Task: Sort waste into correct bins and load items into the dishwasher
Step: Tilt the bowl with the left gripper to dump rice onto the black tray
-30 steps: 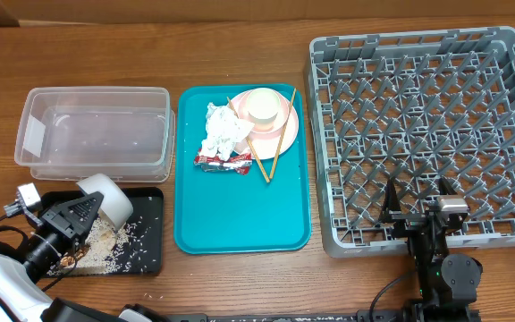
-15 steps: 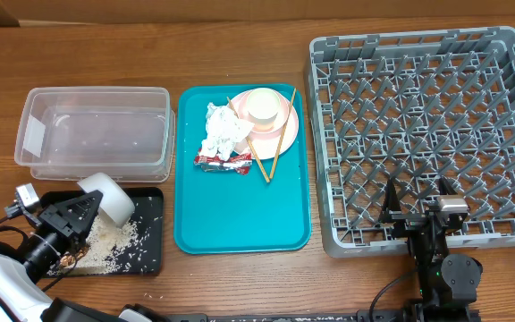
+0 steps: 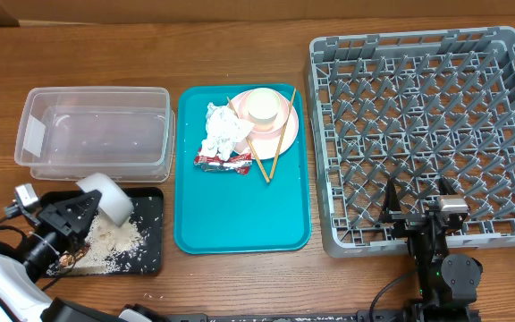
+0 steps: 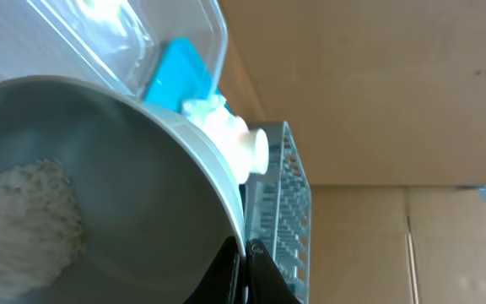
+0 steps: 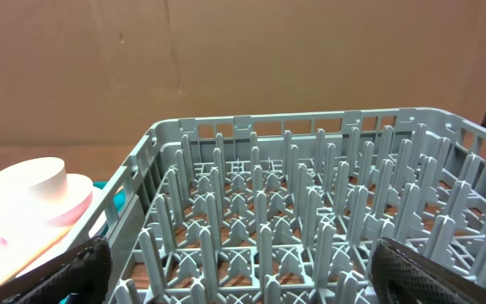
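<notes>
My left gripper (image 3: 77, 215) is shut on the rim of the white bowl (image 3: 107, 199), which is tipped on its side over the black tray (image 3: 153, 261). Brownish-white crumbs (image 3: 114, 240) lie on the tray below it. In the left wrist view the jaws (image 4: 243, 262) pinch the bowl's rim (image 4: 99, 186), and some crumbs (image 4: 24, 211) still cling inside. My right gripper (image 3: 418, 215) is open and empty at the front edge of the grey dish rack (image 3: 427, 134), its fingers (image 5: 239, 270) spread over the pegs.
The clear tub (image 3: 97, 134) stands empty behind the black tray. The teal tray (image 3: 240, 219) holds the crumpled napkin (image 3: 223, 132), the red wrapper (image 3: 223, 163), the pink plate (image 3: 286, 136) with the cream cup (image 3: 264, 105) and the chopsticks (image 3: 280, 143).
The bowl has shifted slightly over the black tray and the crumbs below it have gathered into a denser pile. The right arm has not moved.
</notes>
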You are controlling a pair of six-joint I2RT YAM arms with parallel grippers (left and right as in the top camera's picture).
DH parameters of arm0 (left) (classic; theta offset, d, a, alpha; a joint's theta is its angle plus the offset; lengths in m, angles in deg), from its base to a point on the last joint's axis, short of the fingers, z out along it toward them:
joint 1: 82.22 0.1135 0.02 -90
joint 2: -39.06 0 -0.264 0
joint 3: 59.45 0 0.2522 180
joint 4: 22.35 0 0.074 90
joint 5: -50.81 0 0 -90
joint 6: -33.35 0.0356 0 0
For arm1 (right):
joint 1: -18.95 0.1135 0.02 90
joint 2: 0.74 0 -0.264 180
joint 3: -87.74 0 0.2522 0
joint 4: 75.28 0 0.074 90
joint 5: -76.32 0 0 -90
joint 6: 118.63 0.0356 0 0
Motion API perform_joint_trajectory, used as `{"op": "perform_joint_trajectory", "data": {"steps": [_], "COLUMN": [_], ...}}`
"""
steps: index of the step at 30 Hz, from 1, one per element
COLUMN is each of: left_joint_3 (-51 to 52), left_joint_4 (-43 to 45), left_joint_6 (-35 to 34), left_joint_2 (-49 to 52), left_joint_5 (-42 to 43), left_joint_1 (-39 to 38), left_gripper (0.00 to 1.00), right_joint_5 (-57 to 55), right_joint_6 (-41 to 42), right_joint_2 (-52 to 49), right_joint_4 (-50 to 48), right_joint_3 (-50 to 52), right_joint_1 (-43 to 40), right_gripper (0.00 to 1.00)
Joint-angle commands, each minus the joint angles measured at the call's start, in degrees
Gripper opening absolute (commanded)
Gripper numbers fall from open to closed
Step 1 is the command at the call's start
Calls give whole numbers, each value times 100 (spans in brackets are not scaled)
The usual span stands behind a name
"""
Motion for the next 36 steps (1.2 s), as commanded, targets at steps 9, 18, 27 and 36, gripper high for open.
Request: {"op": "perform_joint_trajectory", "data": {"steps": [9,18,27,36], "left_joint_3": [22,22,22,22], "left_joint_4": [-315,120,-223,197], "left_joint_6": [155,-330,94,-188], "left_joint_2": [22,35,61,149], "left_joint_5": [468,387,678,428], "left_joint_1": [-37,-11,33,85], "left_gripper": [4,4,4,4], "right_joint_5": [11,11,11,11], "right_joint_6": [-4,-4,-4,-4], "right_joint_2": [68,68,61,61], "right_joint_4": [-37,-37,-37,-37], "right_joint_3": [59,59,59,59], "right_joint_1": [-11,-11,-11,-11], "right_gripper": [100,100,100,100]}}
